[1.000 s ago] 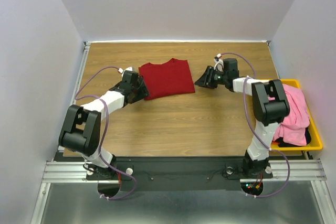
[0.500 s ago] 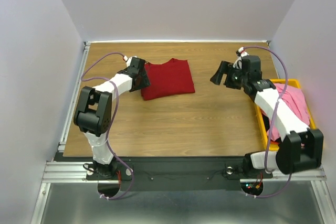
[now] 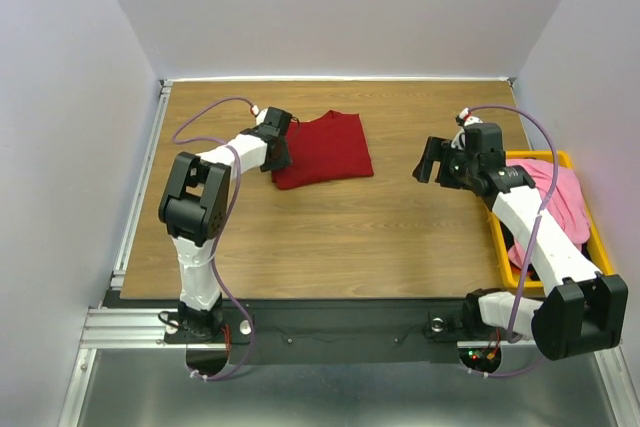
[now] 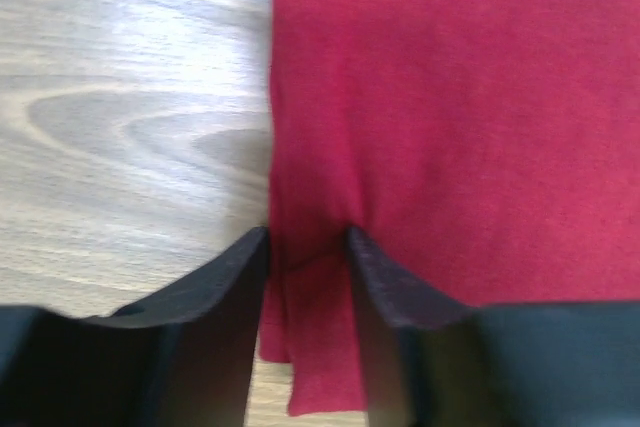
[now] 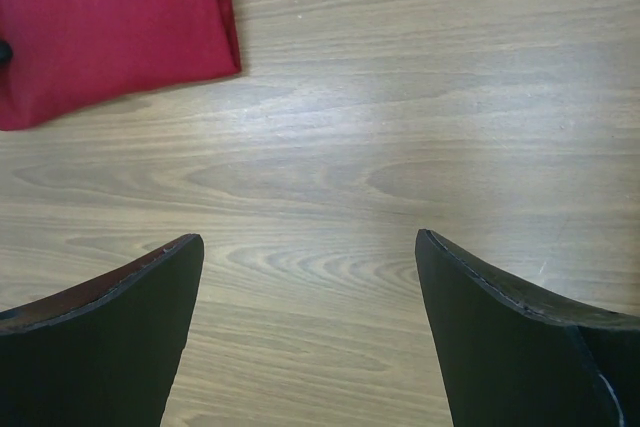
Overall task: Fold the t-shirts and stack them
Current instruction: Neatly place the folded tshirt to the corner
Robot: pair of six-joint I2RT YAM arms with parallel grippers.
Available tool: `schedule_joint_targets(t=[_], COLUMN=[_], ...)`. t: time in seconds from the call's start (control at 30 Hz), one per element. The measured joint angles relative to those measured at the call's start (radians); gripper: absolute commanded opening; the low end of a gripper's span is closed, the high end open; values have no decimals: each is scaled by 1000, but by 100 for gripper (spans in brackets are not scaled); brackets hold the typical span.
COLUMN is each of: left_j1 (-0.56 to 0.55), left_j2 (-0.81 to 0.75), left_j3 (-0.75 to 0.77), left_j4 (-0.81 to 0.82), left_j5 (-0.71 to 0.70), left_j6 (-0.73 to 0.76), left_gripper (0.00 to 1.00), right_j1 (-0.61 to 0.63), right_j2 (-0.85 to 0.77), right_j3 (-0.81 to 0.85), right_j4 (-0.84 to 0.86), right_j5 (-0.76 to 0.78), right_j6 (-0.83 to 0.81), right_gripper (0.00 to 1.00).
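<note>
The left fingers (image 4: 215,297) pinch only a narrow gather of cloth at the left edge of the dark red t-shirt (image 3: 325,150), which lies folded on the bench (image 3: 330,247) toward its far side. The bite sits right at the hem, so a pull from here could let the cloth slip out. It may also catch only the top layers, peeling the fold open instead of carrying the whole packet. With one point held and nothing pinning the far side, a sideways drag would likely skew or bunch the shirt. The right fingers (image 5: 110,347) stand wide apart over bare wood and hold nothing, well apart from the shirt's right edge, so they cannot steady it. The pink t-shirt (image 3: 568,197) waits in the yellow bin (image 3: 540,155) at the right. Compared with a second ago, the left arm has swung from the shirt's near-left corner up along its left edge and stretched out. The right arm has drawn back from just beside the shirt's right edge toward the bin. The shirt's near-left corner sits slightly further right.
</note>
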Motion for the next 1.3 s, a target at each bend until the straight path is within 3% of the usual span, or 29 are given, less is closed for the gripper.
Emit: schedule_joint_targets(t=[0.03, 0.13, 0.23, 0.27, 0.5, 0.83, 1.3], left_j1=[-6, -12, -11, -8, 140, 373, 528], left_j2=[2, 2, 2, 2, 41, 264, 393], left_j3=[0, 0, 0, 0, 63, 400, 553], left_j4=[4, 10, 14, 15, -10, -114, -90], left_j5=[-5, -13, -17, -17, -46, -248, -546], left_j6=[0, -3, 5, 8, 93, 283, 497], left_gripper=[35, 24, 1, 0, 0, 2, 4], right_j1=[0, 0, 0, 0, 0, 0, 0], right_j2=[0, -1, -3, -4, -12, -19, 50], right_j3=[0, 0, 0, 0, 3, 57, 183], right_j4=[-5, -11, -20, -23, -45, -68, -152], right_j5=[4, 10, 16, 16, 25, 54, 33], right_j6=[-3, -9, -17, -20, -43, -69, -64], right_gripper=[93, 93, 93, 93, 93, 92, 91])
